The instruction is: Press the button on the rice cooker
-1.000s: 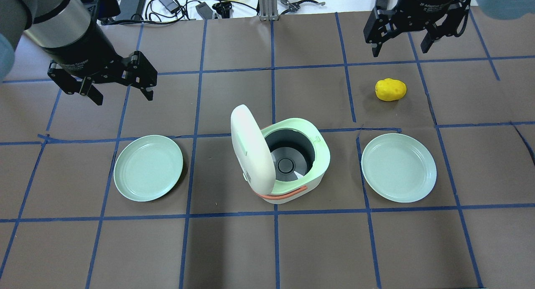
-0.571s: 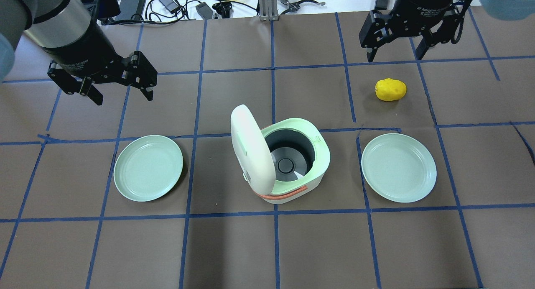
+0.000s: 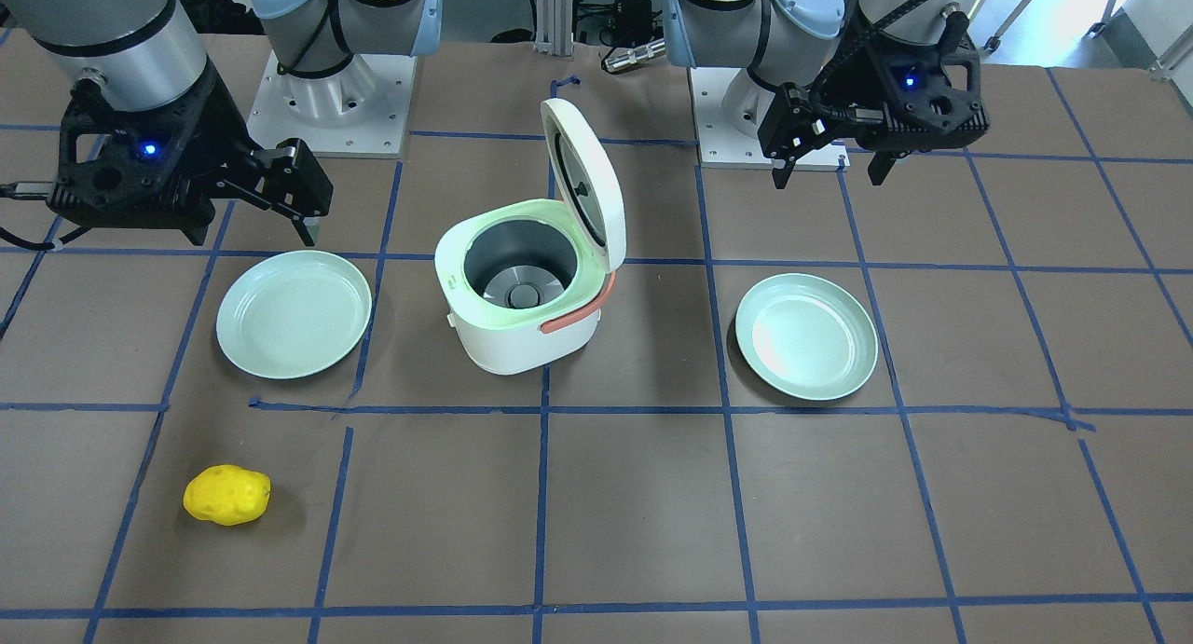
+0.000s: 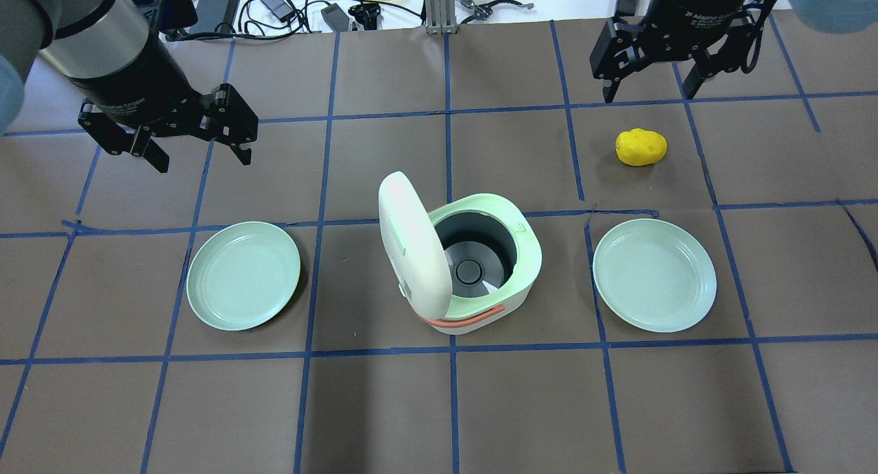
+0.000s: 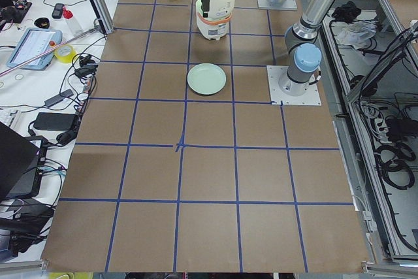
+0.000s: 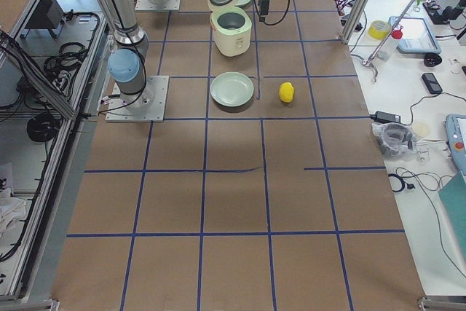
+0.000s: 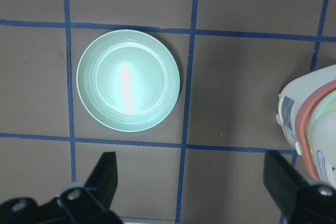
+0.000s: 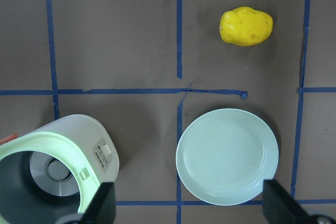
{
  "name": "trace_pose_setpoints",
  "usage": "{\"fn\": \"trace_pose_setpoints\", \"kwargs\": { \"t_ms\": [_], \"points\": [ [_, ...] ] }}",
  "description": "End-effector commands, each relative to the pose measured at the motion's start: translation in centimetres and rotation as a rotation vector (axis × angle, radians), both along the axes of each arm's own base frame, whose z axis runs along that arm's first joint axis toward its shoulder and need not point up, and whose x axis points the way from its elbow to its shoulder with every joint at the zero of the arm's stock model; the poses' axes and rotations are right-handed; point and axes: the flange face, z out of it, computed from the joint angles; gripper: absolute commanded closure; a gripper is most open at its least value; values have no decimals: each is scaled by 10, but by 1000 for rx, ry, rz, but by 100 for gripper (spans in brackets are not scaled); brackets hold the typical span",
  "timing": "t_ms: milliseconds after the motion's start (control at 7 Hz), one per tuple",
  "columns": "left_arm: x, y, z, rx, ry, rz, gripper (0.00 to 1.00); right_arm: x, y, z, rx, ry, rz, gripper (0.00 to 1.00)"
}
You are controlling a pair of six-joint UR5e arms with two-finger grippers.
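Note:
The rice cooker point(image 4: 511, 237) stands mid-table, white with a mint rim and an orange handle. Its lid point(image 4: 410, 241) stands open and the pot is empty. In the right wrist view a small panel with a button point(image 8: 104, 153) shows on the cooker's side wall. My left gripper point(image 4: 204, 160) is open and empty, hovering beyond the left plate, well apart from the cooker; it also shows in the front-facing view point(image 3: 829, 178). My right gripper point(image 4: 648, 95) is open and empty, high near the table's far edge, beyond the yellow potato.
A mint plate point(image 4: 243, 275) lies left of the cooker and another plate point(image 4: 655, 275) lies right of it. A yellow potato point(image 4: 641, 147) lies beyond the right plate. Cables and adapters point(image 4: 274, 4) lie past the table's far edge.
My right gripper has hardly moved and stayed open. The left gripper, cooker, plates and potato have not moved.

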Motion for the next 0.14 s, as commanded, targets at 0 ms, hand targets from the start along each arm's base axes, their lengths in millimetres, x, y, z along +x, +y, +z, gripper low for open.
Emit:
{"fn": "trace_pose_setpoints", "kwargs": {
  "t_ms": [0],
  "points": [
    [0, 0, 0, 0, 0, 0, 0, 0, 0, -1, 1, 0, 2, 0]
  ]
}}
